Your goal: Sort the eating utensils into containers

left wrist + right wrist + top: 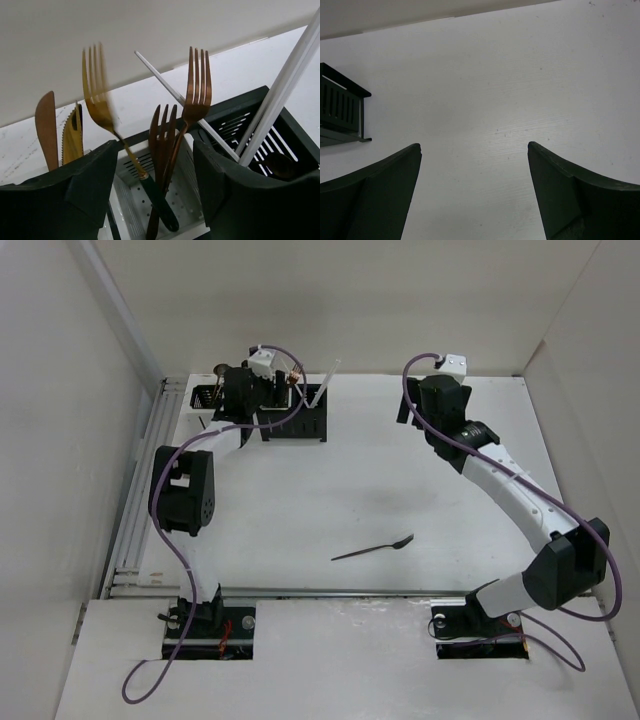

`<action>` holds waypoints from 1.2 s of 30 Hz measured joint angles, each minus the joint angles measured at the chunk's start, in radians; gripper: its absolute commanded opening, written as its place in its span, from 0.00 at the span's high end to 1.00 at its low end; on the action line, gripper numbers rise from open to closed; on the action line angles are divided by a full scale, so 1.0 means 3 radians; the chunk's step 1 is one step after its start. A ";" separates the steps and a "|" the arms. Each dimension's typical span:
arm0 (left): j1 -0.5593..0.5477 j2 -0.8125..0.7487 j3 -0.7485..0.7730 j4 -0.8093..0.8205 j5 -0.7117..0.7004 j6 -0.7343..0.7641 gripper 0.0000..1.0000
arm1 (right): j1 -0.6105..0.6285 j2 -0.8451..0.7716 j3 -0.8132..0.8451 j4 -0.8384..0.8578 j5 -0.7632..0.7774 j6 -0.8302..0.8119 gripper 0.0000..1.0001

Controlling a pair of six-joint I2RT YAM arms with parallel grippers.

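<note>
right now your left claw [155,150] sits over the row of caddies [300,427] at the far left of the table [400,480]. its fingers [85,185] are spread apart, with nothing pinched. between them, in the white caddy [132,200], stands a gold fork [97,100] with a dark handle, tilted and blurred. its shaft passes close by one fingertip, and whether they touch you cannot tell. a tall copper fork [196,85] and a shorter copper fork [162,132] lean beside it in the same caddy. further left a copper knife [46,130] and a gold serrated knife [72,140] stand upright, their caddy hidden behind a finger. white sticks [280,90] rise from the black caddy [250,117] on the right. your right claw [474,147] hovers wide open above bare table, holding nothing. a dark spoon [375,547] lies alone on the table, well apart from the caddies.
</note>
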 measured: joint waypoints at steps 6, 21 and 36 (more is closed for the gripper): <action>-0.0009 -0.0027 -0.0045 -0.0079 -0.0020 0.0047 0.32 | 0.0000 -0.0045 -0.0005 -0.0058 0.0027 -0.0069 0.08; -0.1326 -0.0930 0.0422 -0.2571 0.0802 0.1612 0.27 | -0.0186 -0.0914 -0.0326 -0.0296 -0.0251 -0.0093 0.02; -0.3085 -0.0495 -0.0390 -0.3548 0.0561 0.1607 0.21 | -0.0257 -0.1994 -0.0347 -0.1064 -0.0609 -0.0108 0.02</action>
